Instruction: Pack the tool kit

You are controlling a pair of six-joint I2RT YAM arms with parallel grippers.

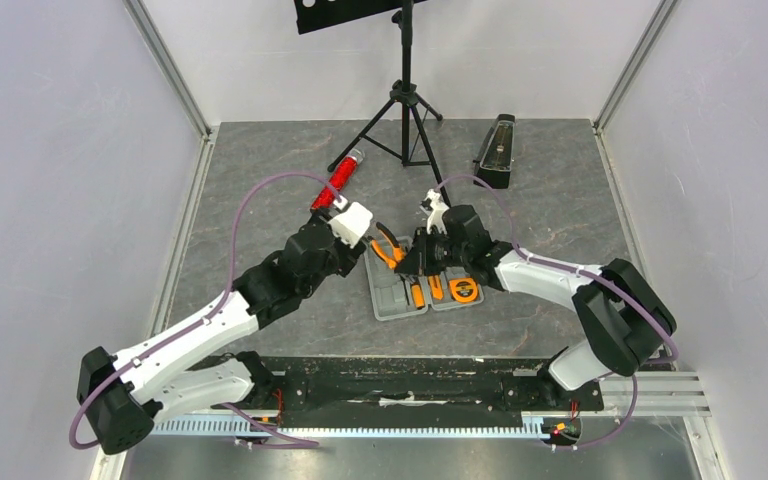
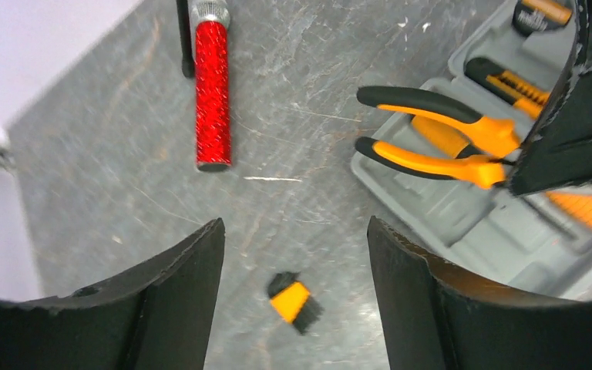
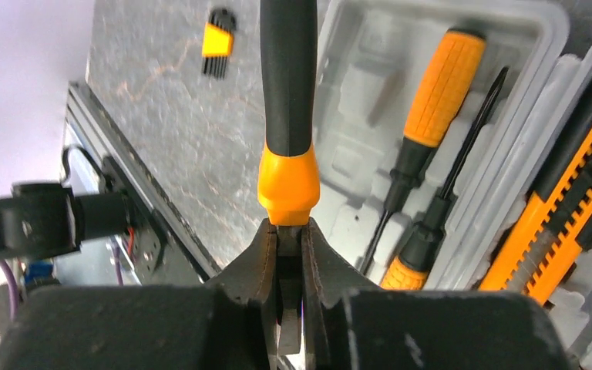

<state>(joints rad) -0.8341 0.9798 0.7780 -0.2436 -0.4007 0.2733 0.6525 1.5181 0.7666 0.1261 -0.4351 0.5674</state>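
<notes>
The grey tool kit case (image 1: 390, 300) lies open in the middle of the table, with screwdrivers (image 3: 439, 85), a knife (image 3: 563, 223) and a round tape measure (image 1: 465, 292) in its recesses. My right gripper (image 3: 287, 231) is shut on the metal head of the orange-and-black pliers (image 3: 287, 116). It holds them over the case's left edge (image 2: 439, 139). My left gripper (image 2: 295, 231) stands open just left of the case, nothing between its fingers. Below it on the table lies a small orange-and-black piece (image 2: 293, 301), which also shows in the right wrist view (image 3: 217, 42).
A red glittery cylinder (image 1: 337, 180) lies behind the left gripper. A black tripod stand (image 1: 405, 110) rises at the back centre, and a black wedge-shaped metronome (image 1: 495, 150) is at the back right. Walls close in the left, right and back.
</notes>
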